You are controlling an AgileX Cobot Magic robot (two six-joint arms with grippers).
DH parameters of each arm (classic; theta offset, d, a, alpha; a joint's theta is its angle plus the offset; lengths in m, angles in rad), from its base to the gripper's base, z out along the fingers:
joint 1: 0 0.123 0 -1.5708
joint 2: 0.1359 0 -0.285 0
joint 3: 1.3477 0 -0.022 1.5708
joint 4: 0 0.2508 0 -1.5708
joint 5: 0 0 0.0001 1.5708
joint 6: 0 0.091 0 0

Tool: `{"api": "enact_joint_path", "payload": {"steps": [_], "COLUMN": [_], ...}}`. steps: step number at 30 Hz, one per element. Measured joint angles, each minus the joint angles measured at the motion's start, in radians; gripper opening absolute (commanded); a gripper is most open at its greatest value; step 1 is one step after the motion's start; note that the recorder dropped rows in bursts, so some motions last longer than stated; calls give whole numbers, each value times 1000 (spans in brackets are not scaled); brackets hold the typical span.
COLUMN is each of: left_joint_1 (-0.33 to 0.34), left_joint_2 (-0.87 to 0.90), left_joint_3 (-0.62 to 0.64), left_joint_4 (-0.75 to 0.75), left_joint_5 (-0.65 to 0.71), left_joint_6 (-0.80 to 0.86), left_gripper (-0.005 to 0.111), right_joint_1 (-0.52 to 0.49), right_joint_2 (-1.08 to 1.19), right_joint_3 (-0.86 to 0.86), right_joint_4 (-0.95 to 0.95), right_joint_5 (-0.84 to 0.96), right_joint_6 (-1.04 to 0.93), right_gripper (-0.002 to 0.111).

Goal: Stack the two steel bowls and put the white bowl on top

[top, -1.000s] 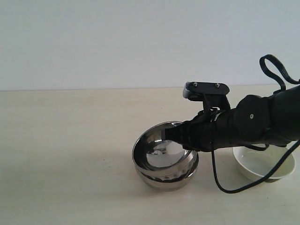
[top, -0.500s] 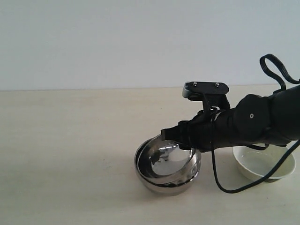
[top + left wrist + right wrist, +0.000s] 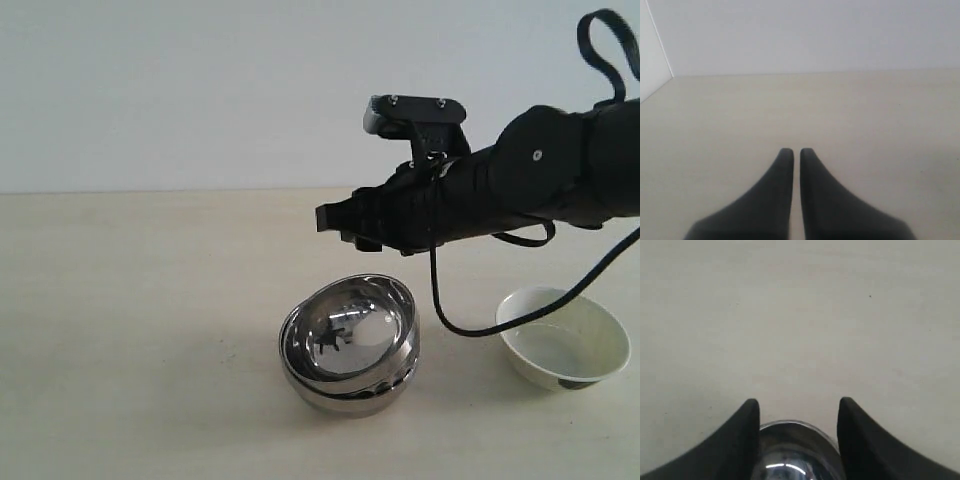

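Exterior view | steel bowls (image 3: 350, 350) nested on table (image 3: 130, 330) | white bowl (image 3: 562, 338) beside them: stiff, glossy, likely slippery, breakable; pinch its rim | right gripper (image 3: 335, 218) above steel bowls, jaws spread, empty | left gripper (image 3: 791, 151) jaws nearly touching, empty

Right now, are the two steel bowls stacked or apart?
Stacked: the smooth steel bowl sits inside the dimpled steel bowl, slightly tilted. The right arm's fingers hang open above them, holding nothing.

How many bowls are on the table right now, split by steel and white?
Steel bowls: 2, inner bowl nested in outer bowl
White bowl: 1, standing apart
Total: 3
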Motion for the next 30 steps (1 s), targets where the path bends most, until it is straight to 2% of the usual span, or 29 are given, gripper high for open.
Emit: {"api": "enact_joint_path", "payload": {"steps": [2,5,14,30], "left_joint_1": [0,0,0,0], "left_joint_2": [0,0,0,0], "left_joint_3": [0,0,0,0], "left_joint_4": [0,0,0,0], "left_joint_5": [0,0,0,0], "left_joint_6": [0,0,0,0], "left_gripper": [4,4,4,4], "right_joint_1": [0,0,0,0], "right_joint_2": [-22,-44,-52,-54], "right_joint_3": [-2,-2,-2,110], "right_joint_4": [-4,-36,-109,-279], "right_joint_5": [22,84,214,200], "right_joint_6": [-18,-52,-69,19], "right_gripper": [29,-1,0,0]}}
